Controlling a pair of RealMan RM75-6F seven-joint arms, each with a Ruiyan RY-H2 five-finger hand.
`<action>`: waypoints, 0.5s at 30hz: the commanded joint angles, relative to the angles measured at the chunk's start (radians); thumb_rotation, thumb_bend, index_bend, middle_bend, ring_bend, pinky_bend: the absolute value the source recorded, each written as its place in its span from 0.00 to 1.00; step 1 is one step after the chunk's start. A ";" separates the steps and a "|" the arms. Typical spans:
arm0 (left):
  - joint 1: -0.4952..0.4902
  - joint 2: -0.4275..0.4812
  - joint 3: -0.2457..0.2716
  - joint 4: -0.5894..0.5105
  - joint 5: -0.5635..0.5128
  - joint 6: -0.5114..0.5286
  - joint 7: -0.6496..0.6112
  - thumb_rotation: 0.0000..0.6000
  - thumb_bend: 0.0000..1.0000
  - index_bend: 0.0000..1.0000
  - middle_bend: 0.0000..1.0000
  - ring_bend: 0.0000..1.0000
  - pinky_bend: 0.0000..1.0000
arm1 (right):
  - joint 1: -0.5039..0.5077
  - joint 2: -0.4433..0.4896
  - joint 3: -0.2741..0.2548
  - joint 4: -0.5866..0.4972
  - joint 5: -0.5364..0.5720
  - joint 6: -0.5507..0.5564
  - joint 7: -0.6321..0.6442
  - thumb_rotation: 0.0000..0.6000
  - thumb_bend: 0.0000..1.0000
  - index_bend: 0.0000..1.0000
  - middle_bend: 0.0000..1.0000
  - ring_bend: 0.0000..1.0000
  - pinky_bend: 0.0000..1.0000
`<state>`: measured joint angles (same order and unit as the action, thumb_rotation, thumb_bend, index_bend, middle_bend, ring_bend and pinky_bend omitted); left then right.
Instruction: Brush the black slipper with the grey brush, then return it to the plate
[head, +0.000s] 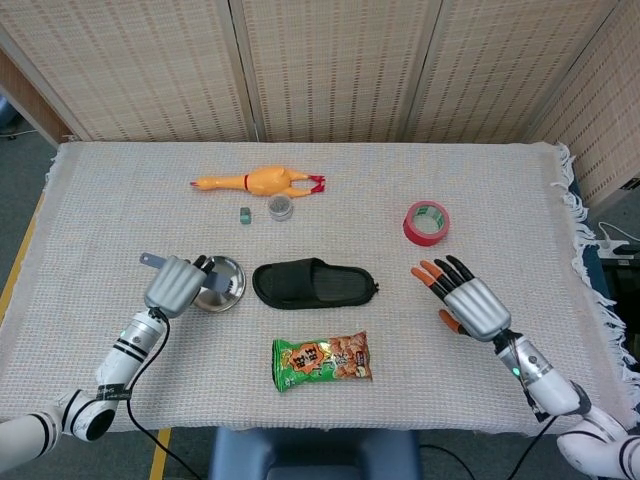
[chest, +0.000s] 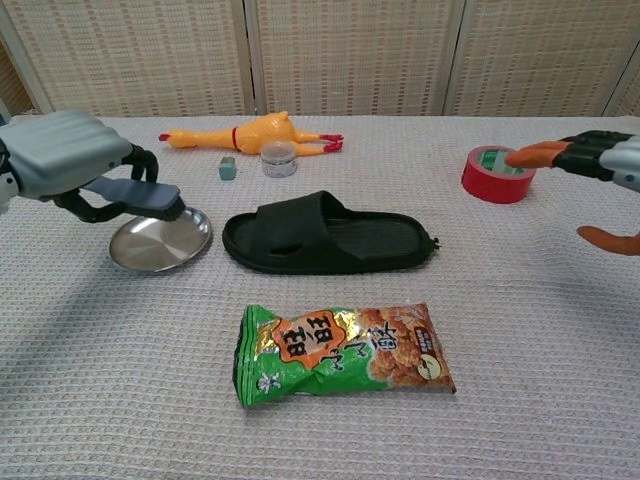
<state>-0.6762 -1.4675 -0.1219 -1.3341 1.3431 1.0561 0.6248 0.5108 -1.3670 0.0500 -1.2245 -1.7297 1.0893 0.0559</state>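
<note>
Snack bag (chest: 345, 354); tape (chest: 498, 173); rubber chicken (chest: 250, 133).

The only writing I can see is on the green snack bag (chest: 345, 352) lying on the counter (chest: 540, 330) in front of me. Its orange panel carries two big Chinese characters (chest: 303, 344) in dark strokes, with smaller lighter characters to their right, but from the chest view I cannot read any of them for certain. In the head view the same bag (head: 321, 361) is too small to make out the print.
</note>
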 joint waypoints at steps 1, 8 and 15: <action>-0.015 0.044 -0.074 -0.209 -0.187 0.010 0.256 1.00 0.44 0.64 0.85 0.69 0.93 | 0.088 -0.111 -0.001 0.105 -0.025 -0.090 0.058 1.00 0.42 0.00 0.00 0.00 0.00; -0.039 0.043 -0.092 -0.286 -0.269 0.037 0.368 1.00 0.44 0.64 0.85 0.69 0.93 | 0.133 -0.187 -0.014 0.161 -0.021 -0.129 0.062 1.00 0.42 0.00 0.00 0.00 0.00; -0.125 -0.058 -0.123 -0.326 -0.380 0.081 0.511 1.00 0.44 0.64 0.85 0.69 0.93 | 0.191 -0.293 -0.041 0.257 -0.001 -0.222 -0.013 1.00 0.54 0.01 0.00 0.00 0.00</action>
<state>-0.7663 -1.4822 -0.2309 -1.6507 1.0046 1.1166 1.0959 0.6833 -1.6338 0.0186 -0.9936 -1.7387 0.8898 0.0676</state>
